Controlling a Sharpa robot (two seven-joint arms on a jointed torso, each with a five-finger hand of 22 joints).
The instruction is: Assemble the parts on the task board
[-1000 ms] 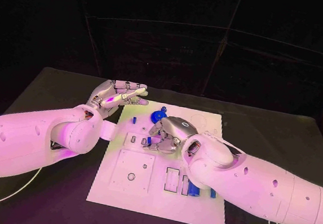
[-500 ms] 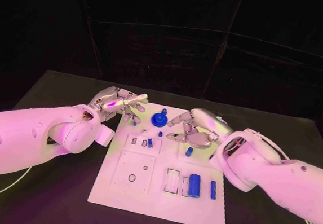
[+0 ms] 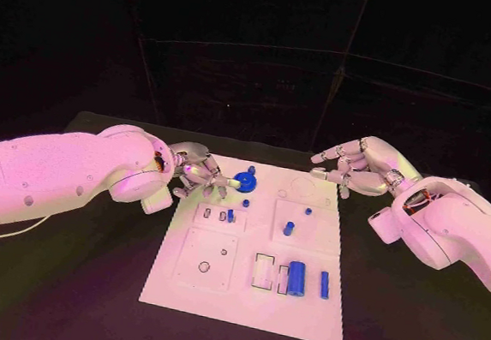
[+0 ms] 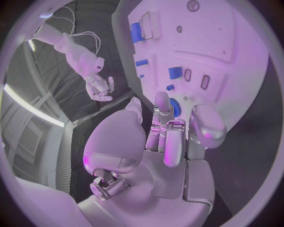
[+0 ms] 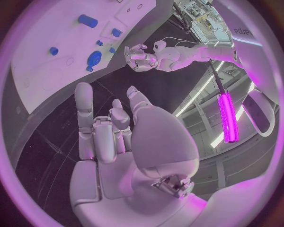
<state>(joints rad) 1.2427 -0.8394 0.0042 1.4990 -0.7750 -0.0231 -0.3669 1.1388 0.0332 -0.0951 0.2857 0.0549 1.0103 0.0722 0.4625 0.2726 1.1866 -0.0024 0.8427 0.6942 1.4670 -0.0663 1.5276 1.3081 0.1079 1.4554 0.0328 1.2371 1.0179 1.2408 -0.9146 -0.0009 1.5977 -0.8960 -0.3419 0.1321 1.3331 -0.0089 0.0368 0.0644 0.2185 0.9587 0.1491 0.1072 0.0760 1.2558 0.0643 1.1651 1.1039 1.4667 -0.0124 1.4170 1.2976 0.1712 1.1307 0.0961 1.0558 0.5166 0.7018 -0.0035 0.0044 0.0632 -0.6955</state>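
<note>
Both hands hold nothing: left hand [image 3: 201, 177], fingers nearly shut, should close gently around the round blue part [image 3: 244, 180]; right hand [image 3: 358, 170] hovers, fingers spread.

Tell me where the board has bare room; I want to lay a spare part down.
The task board is bare along its near edge, below the big blue cylinder, and at its far right corner beside the right hand. It is crowded by the blue knob, where the left hand hovers.
</note>
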